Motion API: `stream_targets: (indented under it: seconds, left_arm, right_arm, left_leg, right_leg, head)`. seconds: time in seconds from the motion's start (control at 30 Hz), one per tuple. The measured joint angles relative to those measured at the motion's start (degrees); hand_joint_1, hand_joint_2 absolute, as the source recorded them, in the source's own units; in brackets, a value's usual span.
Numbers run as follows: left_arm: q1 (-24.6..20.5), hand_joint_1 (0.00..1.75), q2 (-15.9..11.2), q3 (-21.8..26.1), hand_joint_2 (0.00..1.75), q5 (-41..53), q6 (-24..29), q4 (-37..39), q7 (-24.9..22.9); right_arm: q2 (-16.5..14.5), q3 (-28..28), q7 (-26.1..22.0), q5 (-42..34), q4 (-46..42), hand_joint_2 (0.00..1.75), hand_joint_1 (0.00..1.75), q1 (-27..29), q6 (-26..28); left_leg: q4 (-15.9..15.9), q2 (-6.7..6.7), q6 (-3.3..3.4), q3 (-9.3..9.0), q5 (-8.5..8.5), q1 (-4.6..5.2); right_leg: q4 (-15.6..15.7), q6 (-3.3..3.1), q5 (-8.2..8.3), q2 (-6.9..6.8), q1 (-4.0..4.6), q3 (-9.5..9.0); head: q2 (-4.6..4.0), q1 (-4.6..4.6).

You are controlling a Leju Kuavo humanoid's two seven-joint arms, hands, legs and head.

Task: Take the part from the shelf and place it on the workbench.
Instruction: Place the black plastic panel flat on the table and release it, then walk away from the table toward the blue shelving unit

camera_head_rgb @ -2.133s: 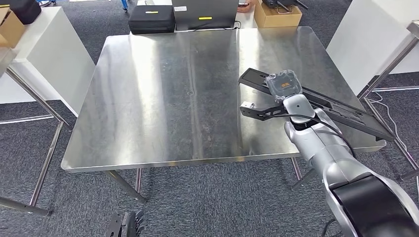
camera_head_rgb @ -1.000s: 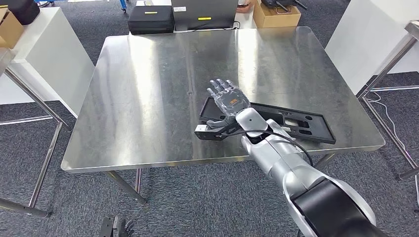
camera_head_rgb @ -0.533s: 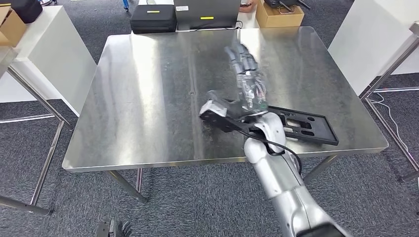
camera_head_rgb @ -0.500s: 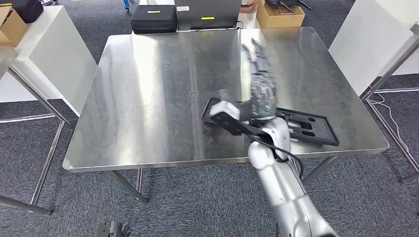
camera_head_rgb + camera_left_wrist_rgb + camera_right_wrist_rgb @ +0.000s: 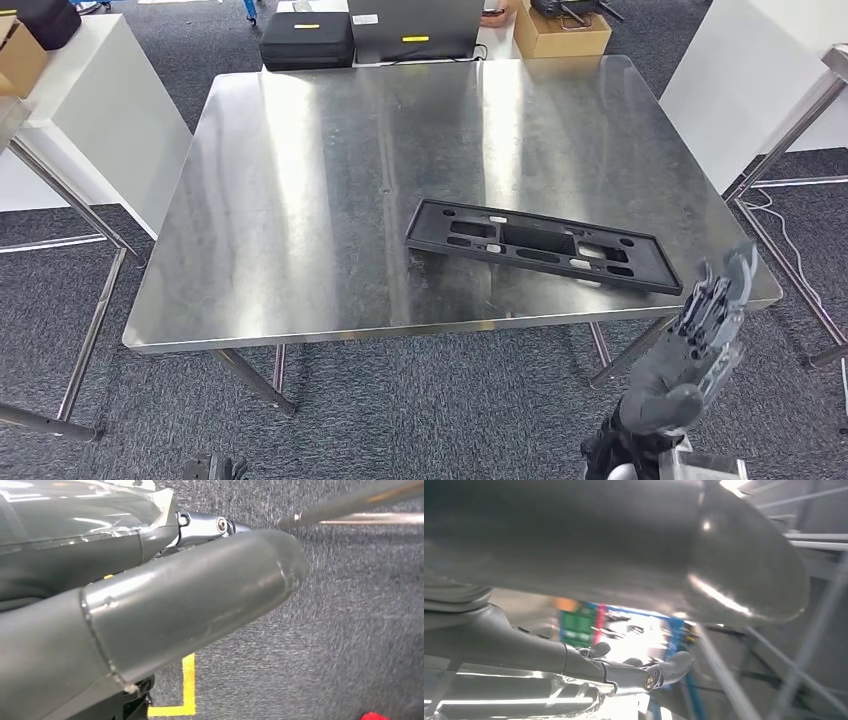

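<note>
The long black plastic part with rectangular cut-outs [image 5: 545, 246] lies flat on the square brushed-steel bench [image 5: 300, 200], toward its near right side, with nothing touching it. The right hand [image 5: 700, 335] is off the bench beyond its near right corner, fingers spread and holding nothing. The left hand [image 5: 150, 605] hangs above grey carpet [image 5: 350, 630]; whether it is open or closed cannot be told.

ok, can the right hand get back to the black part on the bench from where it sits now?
Probably yes. The right hand hangs open just off the workbench's near right corner, holding nothing. The black part lies flat near that edge, with bare steel around it and nothing standing between the two.
</note>
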State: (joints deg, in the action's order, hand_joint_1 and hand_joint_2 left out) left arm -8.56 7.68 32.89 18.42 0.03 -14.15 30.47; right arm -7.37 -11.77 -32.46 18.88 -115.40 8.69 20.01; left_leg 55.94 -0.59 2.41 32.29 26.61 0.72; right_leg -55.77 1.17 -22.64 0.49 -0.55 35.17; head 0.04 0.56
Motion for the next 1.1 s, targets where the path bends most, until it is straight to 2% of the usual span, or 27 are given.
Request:
stream_targets:
  seconds: [0.1, 0.23, 0.37, 0.47, 0.5, 0.53, 0.6, 0.63, 0.67, 0.7, 0.73, 0.8, 0.83, 0.87, 0.9, 0.93, 1.0, 1.03, 1.1]
  left_arm:
    - [0.27, 0.0, -0.43, 1.26, 0.0, -0.53, 0.15, -0.04, 0.0]
    - [0.58, 0.0, -0.66, 2.25, 0.0, -0.77, 0.21, -0.25, -0.01]
    - [1.07, 0.0, -1.27, 3.75, 0.0, -1.55, 0.31, -0.37, -0.09]
    - [2.08, 0.0, -1.82, 5.51, 0.0, -2.39, 0.48, -0.38, -0.03]
    - [2.41, 0.0, -1.92, 6.2, 0.0, -2.65, 0.47, -0.4, 0.07]
    - [2.7, 0.0, -2.02, 6.91, 0.0, -2.86, 0.44, -0.43, 0.18]
    - [3.3, 0.0, -2.15, 8.28, 0.0, -3.31, 0.43, -0.49, 0.41]
    - [3.59, 0.0, -2.23, 8.94, 0.0, -3.56, 0.45, -0.51, 0.5]
    - [3.87, 0.0, -2.24, 9.58, 0.0, -3.81, 0.48, -0.52, 0.59]
    - [4.11, 0.0, -2.24, 10.16, 0.0, -4.01, 0.51, -0.53, 0.68]
    - [4.31, 0.0, -2.21, 10.7, 0.0, -4.23, 0.54, -0.54, 0.74]
    - [4.56, 0.0, -2.09, 11.67, 0.0, -4.57, 0.56, -0.59, 0.86]
    - [4.62, 0.0, -2.06, 12.15, 0.0, -4.74, 0.55, -0.66, 0.91]
    - [4.66, 0.0, -2.04, 12.62, 0.0, -4.86, 0.54, -0.73, 0.95]
    - [4.7, 0.0, -2.03, 13.02, 0.0, -4.95, 0.51, -0.8, 0.97]
    - [4.74, 0.0, -2.01, 13.41, 0.0, -5.01, 0.49, -0.82, 0.98]
    - [4.82, 0.0, -1.97, 14.14, 0.0, -5.02, 0.44, -0.83, 0.98]
    - [4.88, 0.0, -1.97, 14.5, 0.0, -5.02, 0.43, -0.83, 0.99]
    - [5.0, 0.0, -1.99, 15.12, 0.0, -5.02, 0.43, -0.84, 0.99]
  right_arm:
    - [-0.03, 1.34, -1.05, -0.96, -0.41, 0.0, 0.0, 4.54, -1.21]
    - [-0.23, 2.45, -1.14, -1.02, -0.62, 0.0, 0.0, 6.75, -2.21]
    - [-0.97, 3.55, -0.55, -0.95, -0.41, 0.0, 0.0, 8.11, -5.31]
    - [-1.37, 4.43, -1.07, -2.29, 0.45, 0.0, 0.0, 8.79, -8.77]
    - [-1.47, 4.89, -1.37, -2.97, 0.92, 0.0, 0.0, 8.84, -9.82]
    - [-1.53, 5.35, -1.62, -3.54, 1.49, 0.0, 0.0, 8.81, -10.69]
    - [-1.47, 6.16, -1.97, -4.25, 3.05, 0.0, 0.0, 8.71, -11.95]
    - [-1.39, 6.43, -2.1, -4.42, 3.97, 0.0, 0.0, 8.67, -12.37]
    - [-1.28, 6.62, -2.24, -4.58, 4.98, 0.0, 0.0, 8.59, -12.71]
    - [-1.16, 6.73, -2.37, -4.74, 5.95, 0.0, 0.0, 8.46, -12.95]
    - [-1.03, 6.77, -2.51, -4.99, 6.85, 0.0, 0.0, 8.29, -13.11]
    - [-0.75, 6.76, -2.84, -5.65, 8.32, 0.0, 0.0, 7.86, -13.19]
    - [-0.6, 6.77, -3.01, -5.98, 8.94, 0.0, 0.0, 7.66, -13.14]
    - [-0.47, 6.78, -3.17, -6.28, 9.47, 0.0, 0.0, 7.47, -13.06]
    - [-0.34, 6.78, -3.28, -6.59, 9.98, 0.0, 0.0, 7.3, -12.95]
    - [-0.25, 6.76, -3.34, -6.89, 10.45, 0.0, 0.0, 7.24, -12.81]
    - [-0.08, 6.61, -3.37, -7.45, 11.27, 0.0, 0.0, 7.15, -12.38]
    - [-0.01, 6.51, -3.37, -7.71, 11.61, 0.0, 0.0, 7.16, -12.21]
    - [0.14, 6.31, -3.37, -8.11, 12.27, 0.0, 0.0, 7.18, -12.03]
  left_leg:
    - [0.0, 0.04, -0.01, -0.04, 0.05, 0.0]
    - [0.06, 0.05, 0.03, -0.07, 0.09, 0.03]
    - [0.4, 0.06, 0.71, -0.11, 0.48, 0.15]
    - [-0.08, 0.21, 1.31, -0.55, -0.14, -0.01]
    - [-0.58, 0.3, 1.55, -0.88, -0.61, -0.17]
    - [-1.08, 0.4, 1.76, -1.15, -1.0, -0.37]
    - [-1.47, 0.51, 1.97, -1.28, -1.37, -0.47]
    - [-1.43, 0.55, 1.98, -1.15, -1.41, -0.46]
    - [-1.39, 0.58, 1.91, -1.03, -1.45, -0.45]
    - [-1.34, 0.61, 1.81, -0.9, -1.51, -0.48]
    - [-1.27, 0.61, 1.67, -0.8, -1.58, -0.56]
    - [-0.87, 0.52, 1.14, -0.54, -1.61, -0.75]
    - [-0.57, 0.46, 0.76, -0.34, -1.57, -0.8]
    - [-0.12, 0.37, 0.34, -0.16, -1.47, -0.79]
    - [0.27, 0.29, -0.04, 0.03, -1.39, -0.74]
    - [0.56, 0.22, -0.34, 0.18, -1.34, -0.74]
    - [1.48, 0.16, -0.82, 0.67, -0.67, -1.01]
    - [2.85, 0.21, -1.09, 1.29, 0.69, -1.18]
    - [8.68, 0.33, -1.66, 3.56, 5.33, -1.37]
  right_leg:
    - [0.0, -0.02, -0.02, 0.07, 0.0, -0.01]
    - [0.04, -0.01, -0.01, 0.07, -0.05, -0.07]
    - [0.09, 0.21, -0.05, 0.07, -0.24, -0.3]
    - [0.22, 0.69, 0.11, 0.07, -0.14, -0.52]
    - [-0.26, 0.77, -0.34, 0.03, -0.05, -0.36]
    - [-1.8, 0.64, -1.52, -0.01, 0.03, 0.23]
    - [-8.55, 0.23, -5.47, -0.09, -0.14, 2.74]
    - [-12.5, 0.21, -7.35, -0.09, -0.3, 4.11]
    - [-15.28, 0.41, -8.5, -0.1, -0.49, 4.86]
    - [-15.98, 0.84, -8.75, -0.11, -0.66, 4.58]
    - [-14.31, 1.42, -8.14, -0.15, -0.87, 3.1]
    - [-6.21, 2.47, -6.21, -0.32, -1.3, -2.31]
    - [-3.03, 2.63, -5.35, -0.28, -1.23, -4.46]
    - [-0.97, 2.54, -5.03, -0.21, -1.11, -5.72]
    - [-0.64, 2.12, -5.11, -0.08, -0.88, -5.87]
    - [-0.9, 1.7, -4.94, 0.05, -0.74, -5.64]
    - [-0.85, 0.64, -4.89, -0.01, -1.08, -5.18]
    - [-0.79, 0.06, -4.64, -0.08, -1.21, -5.0]
    - [-0.78, -0.92, -4.04, -0.24, -1.12, -4.45]
  head:
    - [0.0, 0.01]
    - [0.0, 0.0]
    - [0.0, 0.03]
    - [0.0, 0.03]
    - [0.0, 0.02]
    - [0.0, -0.06]
    - [0.0, -0.2]
    - [0.0, -0.26]
    - [0.0, -0.25]
    - [0.0, -0.26]
    - [0.0, -0.26]
    - [0.0, -0.25]
    - [0.0, -0.23]
    - [0.0, -0.23]
    - [0.0, -0.19]
    - [0.0, -0.17]
    - [0.0, -0.12]
    - [0.0, -0.09]
    - [0.0, 0.04]
